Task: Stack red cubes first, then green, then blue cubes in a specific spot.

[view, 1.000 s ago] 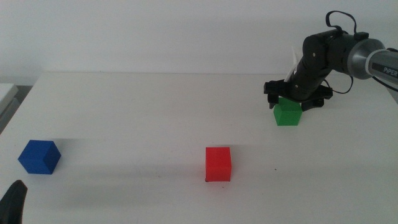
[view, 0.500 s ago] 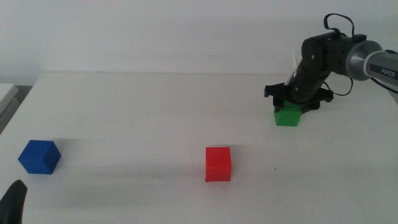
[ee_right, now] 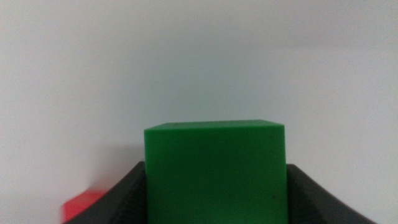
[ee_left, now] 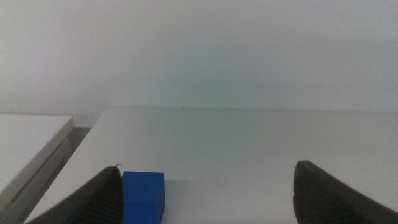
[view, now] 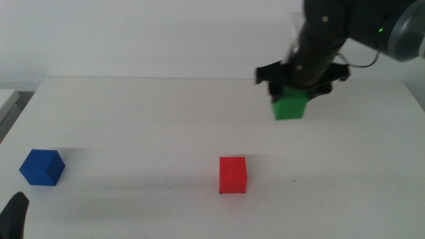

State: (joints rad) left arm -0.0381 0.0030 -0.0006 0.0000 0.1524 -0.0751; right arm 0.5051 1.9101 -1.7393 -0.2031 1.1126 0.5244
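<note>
My right gripper (view: pixel 295 85) is shut on the green cube (view: pixel 290 105) and holds it in the air above the table's back right part. The same cube (ee_right: pixel 215 171) fills the space between the jaws in the right wrist view, with a corner of the red cube (ee_right: pixel 84 205) showing beyond it. The red cube (view: pixel 233 174) rests on the table at front centre, beside small black pen marks of the specific spot (view: pixel 294 180). At the front left lies the blue cube (view: pixel 42 166). My left gripper (ee_left: pixel 205 199) waits open at the bottom left, the blue cube (ee_left: pixel 143 196) just ahead of it.
The white table (view: pixel 146 119) has its left edge near a pale side surface (view: pixel 8 99). A white wall stands behind the table.
The right gripper closed on the green cube, lifted it off the table and carried it left and toward the camera. The red and blue cubes and the left arm stayed put.
</note>
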